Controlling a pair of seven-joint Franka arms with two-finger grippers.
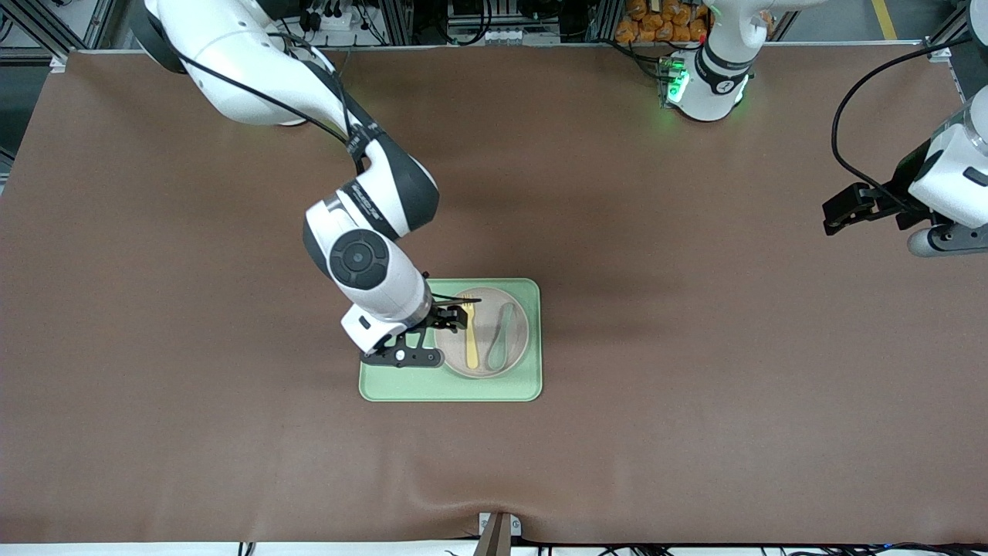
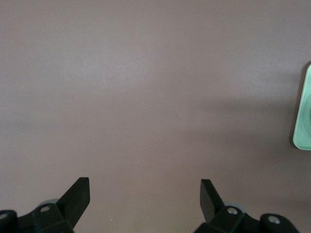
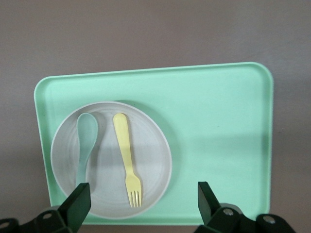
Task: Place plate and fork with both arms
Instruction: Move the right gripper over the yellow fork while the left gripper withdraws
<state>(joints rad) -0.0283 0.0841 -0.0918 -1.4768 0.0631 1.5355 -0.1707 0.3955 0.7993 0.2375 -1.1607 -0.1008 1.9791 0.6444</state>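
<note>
The cream plate (image 1: pixel 486 309) lies on the light-green tray (image 1: pixel 401 386), at the tray's end toward the left arm. The pale-yellow fork (image 1: pixel 471 344) and a muted-green spoon (image 1: pixel 500 336) lie side by side on the plate. My right gripper (image 1: pixel 454 316) hangs open and empty over the plate's edge toward the right arm's end. The right wrist view shows the plate (image 3: pixel 153 155), the fork (image 3: pixel 127 155) and the spoon (image 3: pixel 85 141) below my right gripper (image 3: pixel 143 204). My left gripper (image 1: pixel 837 212) waits open and empty over bare table at the left arm's end, as its wrist view (image 2: pixel 145 199) shows.
A brown mat (image 1: pixel 695 347) covers the table. The tray (image 3: pixel 218 145) has bare room beside the plate toward the right arm's end. A corner of the tray (image 2: pixel 303 121) shows in the left wrist view. The left arm's base (image 1: pixel 706 85) stands at the table's back edge.
</note>
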